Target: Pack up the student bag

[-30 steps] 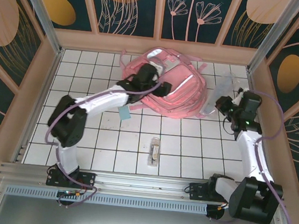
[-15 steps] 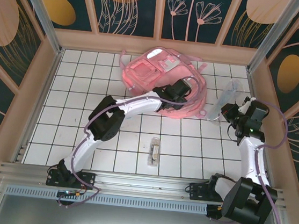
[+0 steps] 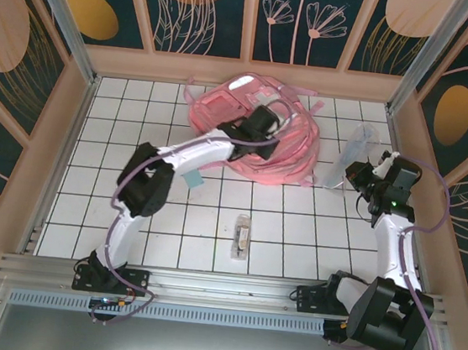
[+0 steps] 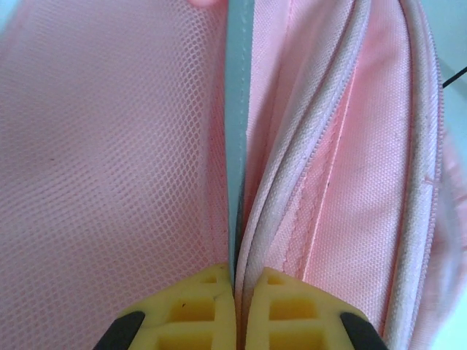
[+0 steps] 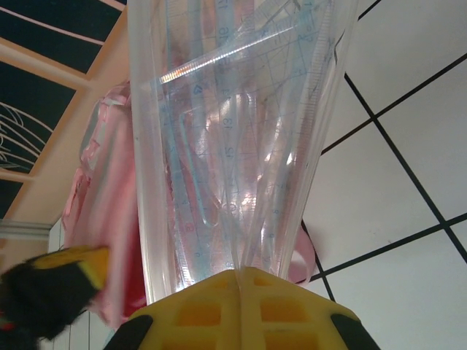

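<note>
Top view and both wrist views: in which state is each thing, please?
bag: lies on the table, one seam pinched; whether the zip is open is not clear.
left end effector: shut on the bag.
right end effector: shut on the pouch.
pouch: clear, held, rulers inside.
packet: lies free on the table.
blue card: lies beside the left arm.

I am counting one student bag (image 3: 295, 161), one clear pouch (image 3: 348, 154) of rulers, one small wrapped packet (image 3: 242, 233) and one pale blue card (image 3: 194, 179) here.
</note>
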Robot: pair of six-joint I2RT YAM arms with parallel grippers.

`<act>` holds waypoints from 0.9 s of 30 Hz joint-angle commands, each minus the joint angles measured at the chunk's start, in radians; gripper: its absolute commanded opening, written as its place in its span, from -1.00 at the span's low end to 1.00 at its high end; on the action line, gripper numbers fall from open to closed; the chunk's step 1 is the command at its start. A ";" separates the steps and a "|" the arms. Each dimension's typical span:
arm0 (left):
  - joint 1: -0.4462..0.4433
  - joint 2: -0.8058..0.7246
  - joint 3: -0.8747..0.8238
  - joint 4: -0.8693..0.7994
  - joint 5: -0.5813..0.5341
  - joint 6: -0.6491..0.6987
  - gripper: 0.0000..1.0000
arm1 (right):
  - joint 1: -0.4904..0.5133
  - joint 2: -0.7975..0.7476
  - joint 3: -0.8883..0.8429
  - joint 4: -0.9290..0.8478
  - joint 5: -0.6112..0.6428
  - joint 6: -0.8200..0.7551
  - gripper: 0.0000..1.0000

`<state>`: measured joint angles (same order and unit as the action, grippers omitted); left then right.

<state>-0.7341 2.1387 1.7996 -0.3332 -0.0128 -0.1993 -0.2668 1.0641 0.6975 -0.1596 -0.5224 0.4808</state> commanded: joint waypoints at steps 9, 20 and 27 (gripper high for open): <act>0.142 -0.151 -0.038 0.234 0.522 -0.349 -1.00 | 0.199 0.144 0.022 0.168 -0.043 0.066 -1.00; 0.143 -0.190 -0.124 0.393 0.606 -0.485 -1.00 | 0.462 0.511 0.169 0.564 -0.010 0.273 -1.00; 0.143 -0.217 -0.181 0.468 0.616 -0.541 -1.00 | 0.530 0.756 0.313 0.773 -0.034 0.389 -1.00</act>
<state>-0.5816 2.0079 1.6157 -0.0128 0.5194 -0.6907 0.2443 1.7515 0.9550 0.4278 -0.5449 0.7906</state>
